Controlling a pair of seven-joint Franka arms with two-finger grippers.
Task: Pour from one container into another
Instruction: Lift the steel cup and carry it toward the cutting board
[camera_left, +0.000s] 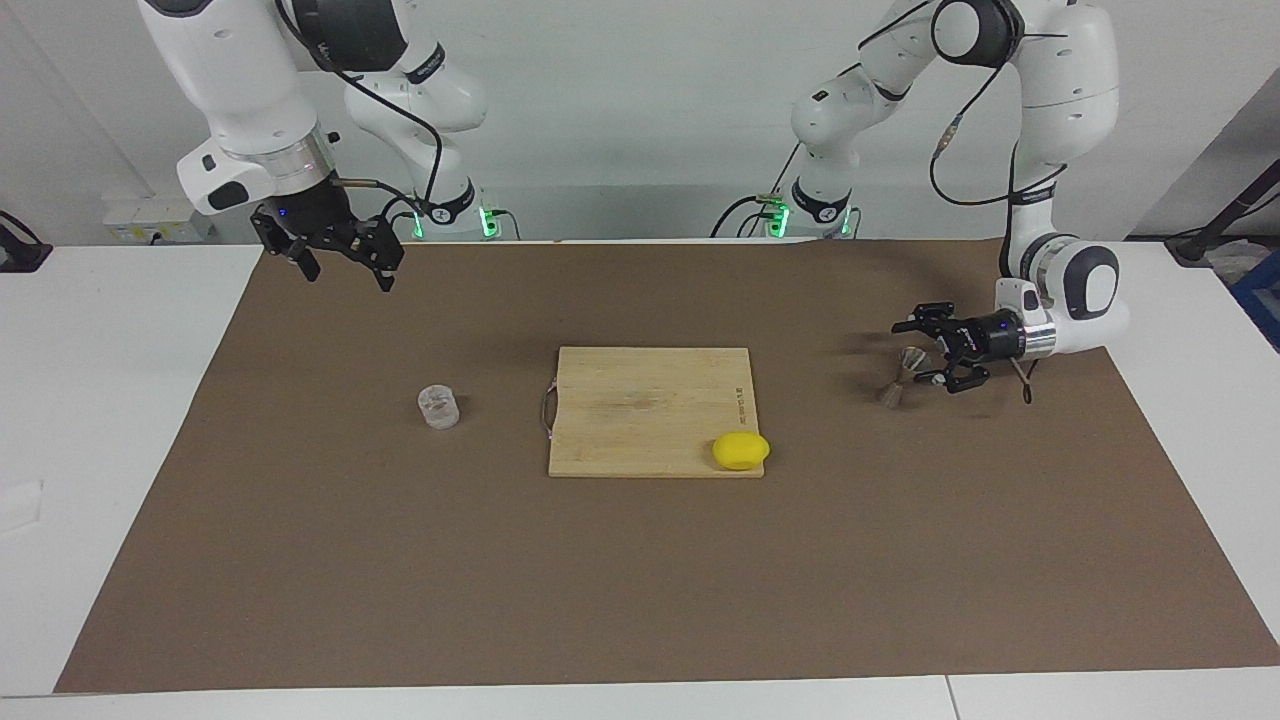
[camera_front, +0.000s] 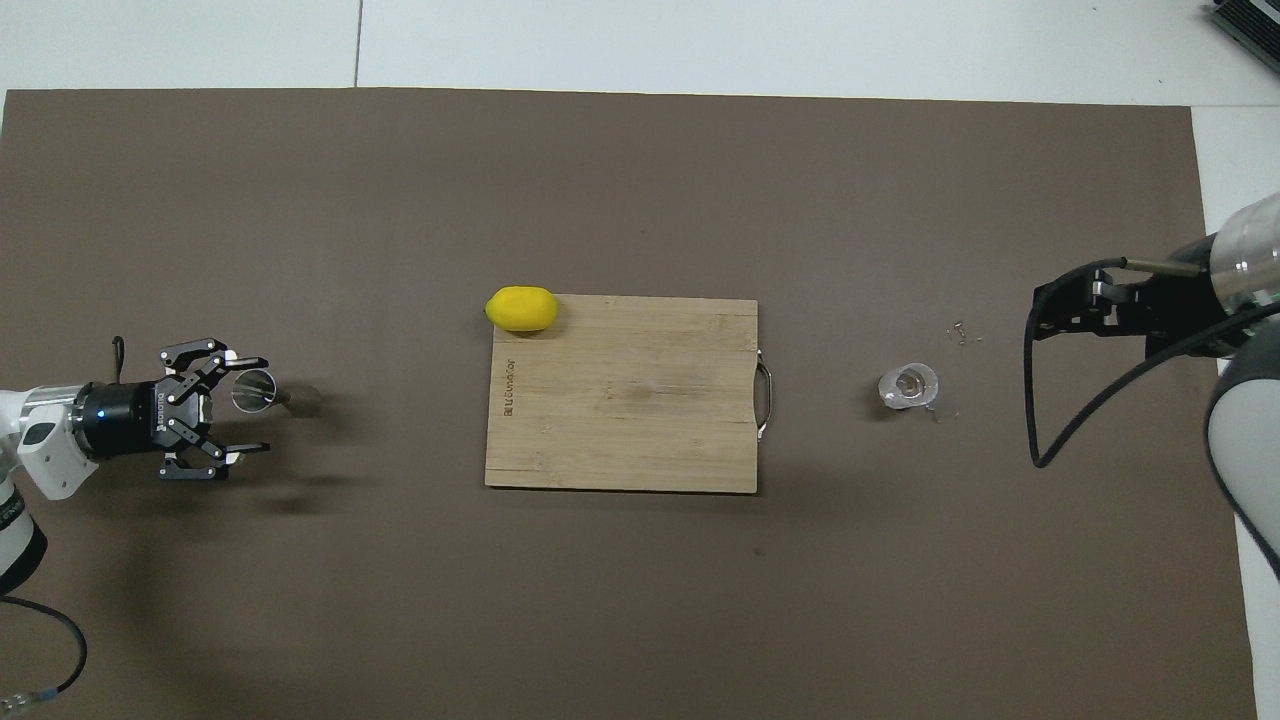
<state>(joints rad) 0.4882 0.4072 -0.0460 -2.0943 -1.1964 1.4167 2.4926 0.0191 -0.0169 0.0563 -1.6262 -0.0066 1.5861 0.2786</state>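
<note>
The grey metal jigger (camera_left: 900, 377) (camera_front: 256, 390) stands on the brown mat at the left arm's end of the table. My left gripper (camera_left: 914, 352) (camera_front: 253, 405) lies level and low beside it, open, with one finger on each side of the jigger's upper cone; I cannot tell whether they touch it. The clear glass tumbler (camera_left: 438, 407) (camera_front: 908, 386) stands on the mat toward the right arm's end. My right gripper (camera_left: 348, 277) hangs open and waits high over the mat's edge by its own base, holding nothing.
A wooden cutting board (camera_left: 640, 400) (camera_front: 620, 420) lies mid-table between the two vessels. A yellow lemon (camera_left: 741, 450) (camera_front: 521, 308) rests at its corner farthest from the robots. A few small bits (camera_front: 960, 332) lie on the mat (camera_left: 640, 580) near the tumbler.
</note>
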